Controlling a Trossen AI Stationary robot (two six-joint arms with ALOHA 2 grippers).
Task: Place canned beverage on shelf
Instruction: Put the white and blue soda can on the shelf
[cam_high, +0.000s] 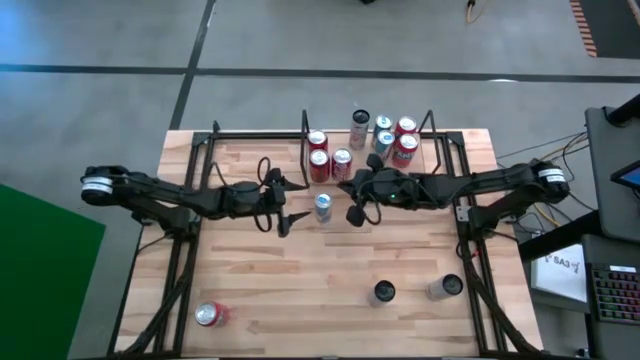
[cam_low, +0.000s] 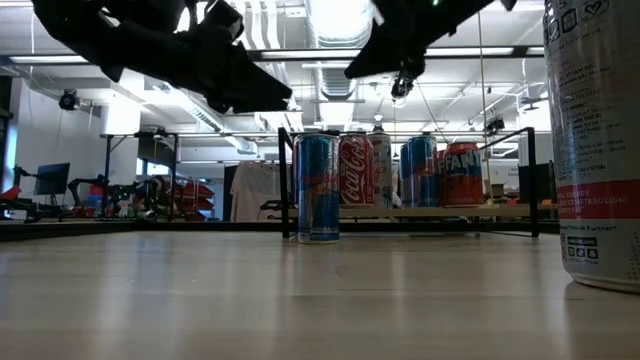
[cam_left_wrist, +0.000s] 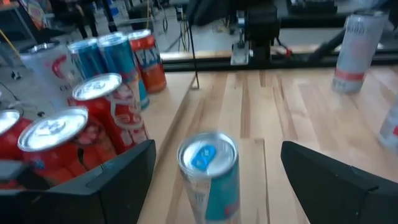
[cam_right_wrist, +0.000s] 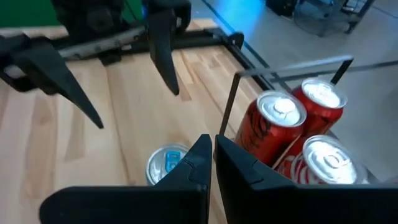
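1. The tabletop (cam_high: 300, 290) is made of pale wooden planks with visible grain and is edged by thin black metal rails.
2. The shelf (cam_high: 440, 150) sits at the far edge of the tabletop, a small light-wood board framed by slim black posts and rails.
3. A cluster of upright aluminium cans stands on the shelf: glossy red cola cans (cam_high: 318, 165), two blue-and-silver cans (cam_high: 382, 142), a slim pale can (cam_high: 359, 128) and a red-and-white can (cam_high: 405, 150).
4. A slim blue-and-silver beverage can (cam_high: 322, 207) stands upright on the tabletop just in front of the shelf's rail, its shiny lid carrying a blue pull tab.
5. The left hand (cam_high: 287, 209) hangs above the tabletop just beside that can, its two dark, matte, wedge-shaped fingers spread wide; from its wrist the can shows between them, ungripped.
6. The right hand (cam_high: 352, 198) hovers on the can's other side, its flat black fingers pressed together and holding nothing.
7. Two silver cans with dark lids rest on the near right part of the tabletop.
8. A red can (cam_high: 210, 315) stands near the tabletop's near left corner.
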